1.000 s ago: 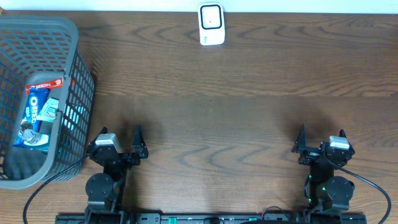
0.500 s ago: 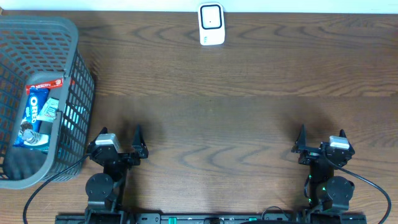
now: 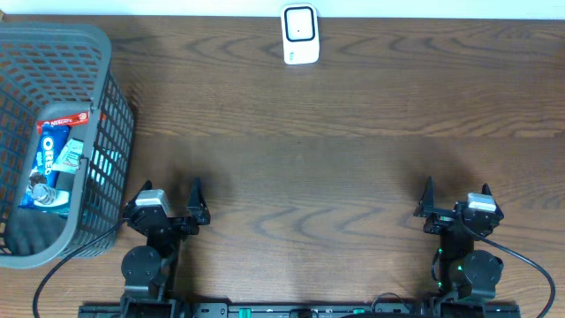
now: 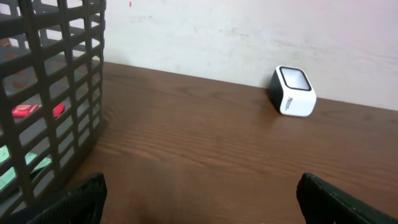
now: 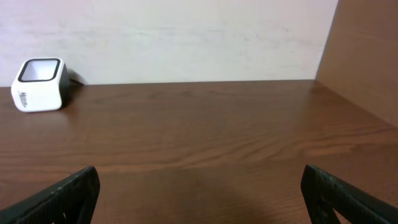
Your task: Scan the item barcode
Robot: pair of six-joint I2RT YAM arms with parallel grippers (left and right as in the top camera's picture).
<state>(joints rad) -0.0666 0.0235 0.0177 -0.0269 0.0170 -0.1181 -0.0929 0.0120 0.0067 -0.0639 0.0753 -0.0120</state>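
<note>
The left pincer [image 3: 169, 188] and right pincer [image 3: 457, 187] both stand wide apart, empty. The Oreo pack [image 3: 53, 152] lies in the basket [image 3: 116, 140] just left of the left pincer; the scanner [image 3: 300, 34] sits well ahead, between the two.

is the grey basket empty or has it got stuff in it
Not empty. From overhead, the basket holds a blue Oreo pack and a red-labelled packet, lying together inside it.
</note>
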